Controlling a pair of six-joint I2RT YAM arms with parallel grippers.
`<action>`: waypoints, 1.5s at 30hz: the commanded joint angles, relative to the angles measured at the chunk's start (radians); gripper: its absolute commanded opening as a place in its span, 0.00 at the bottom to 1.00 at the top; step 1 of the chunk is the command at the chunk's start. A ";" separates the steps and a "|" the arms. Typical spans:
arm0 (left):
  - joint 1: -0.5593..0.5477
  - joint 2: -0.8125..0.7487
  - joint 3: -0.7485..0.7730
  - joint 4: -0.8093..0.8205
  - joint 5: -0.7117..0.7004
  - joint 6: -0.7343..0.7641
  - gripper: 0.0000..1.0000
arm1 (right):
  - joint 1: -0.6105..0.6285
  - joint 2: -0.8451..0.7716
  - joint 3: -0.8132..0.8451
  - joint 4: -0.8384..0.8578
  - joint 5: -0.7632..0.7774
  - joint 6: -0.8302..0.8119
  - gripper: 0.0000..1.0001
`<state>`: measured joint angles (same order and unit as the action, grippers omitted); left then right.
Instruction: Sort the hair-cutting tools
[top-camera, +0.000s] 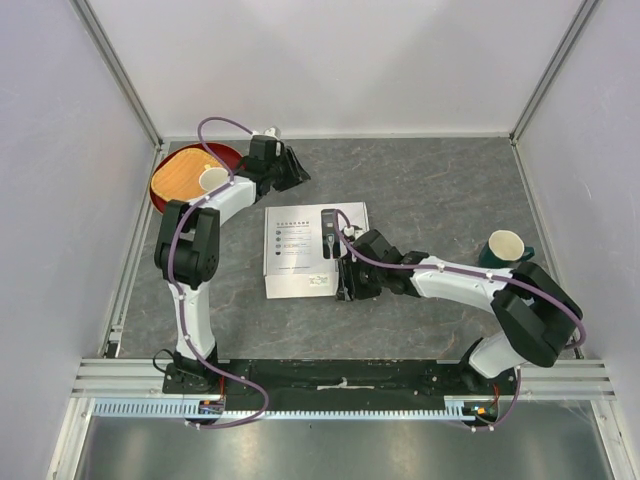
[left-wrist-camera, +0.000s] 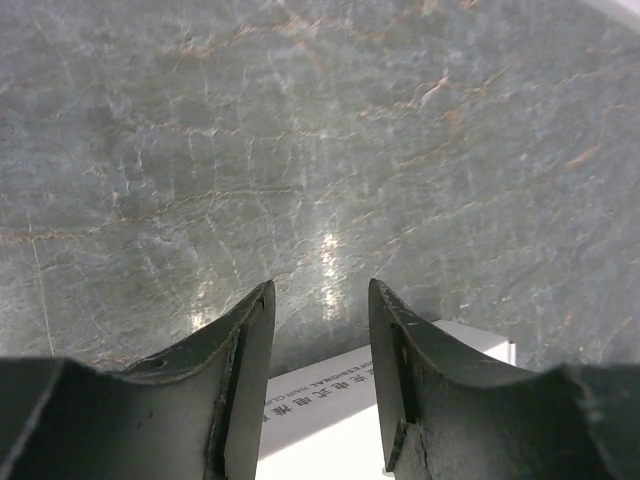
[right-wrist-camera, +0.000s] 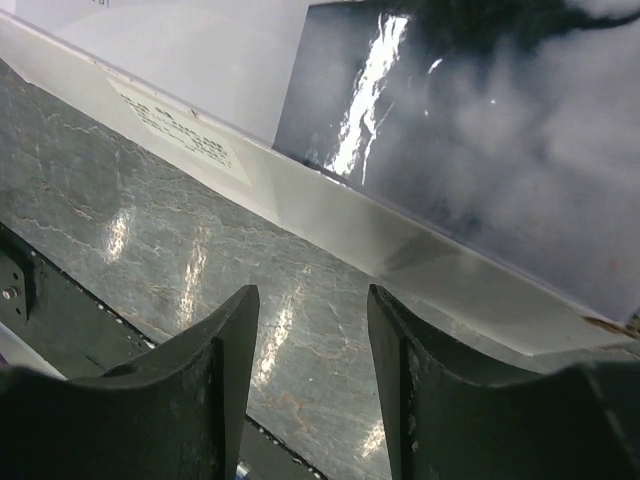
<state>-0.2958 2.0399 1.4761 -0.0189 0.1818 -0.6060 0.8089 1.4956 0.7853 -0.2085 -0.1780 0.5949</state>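
Note:
None of the hair-cutting tools shows in any view. A closed white box (top-camera: 300, 255) with a printed lid lies mid-table. My right gripper (top-camera: 345, 287) hangs at the box's front right corner. In the right wrist view it (right-wrist-camera: 311, 295) is open over bare table, with the box's white side (right-wrist-camera: 300, 190) just beyond the fingertips and nothing between them. My left gripper (top-camera: 292, 170) is at the back left, behind the box. In the left wrist view it (left-wrist-camera: 321, 290) is open and empty, with a corner of the box (left-wrist-camera: 330, 410) showing low between the fingers.
A red tray (top-camera: 225, 152) with a wooden board and a white cup (top-camera: 213, 179) sits at the back left, beside the left arm. A dark green cup (top-camera: 505, 247) stands at the right, near the right arm's elbow.

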 joint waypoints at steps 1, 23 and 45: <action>-0.009 0.049 0.069 -0.162 0.048 0.074 0.48 | 0.016 0.035 0.026 0.055 0.052 0.019 0.54; -0.078 -0.273 -0.396 -0.213 0.162 0.065 0.34 | -0.059 0.147 0.161 -0.045 0.368 0.083 0.51; -0.078 -0.708 -0.911 0.014 0.171 -0.035 0.33 | -0.259 0.233 0.238 0.189 -0.047 0.054 0.54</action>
<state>-0.3180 1.3899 0.6888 -0.0082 0.1299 -0.5335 0.5915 1.7042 0.9588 -0.2794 -0.0906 0.6346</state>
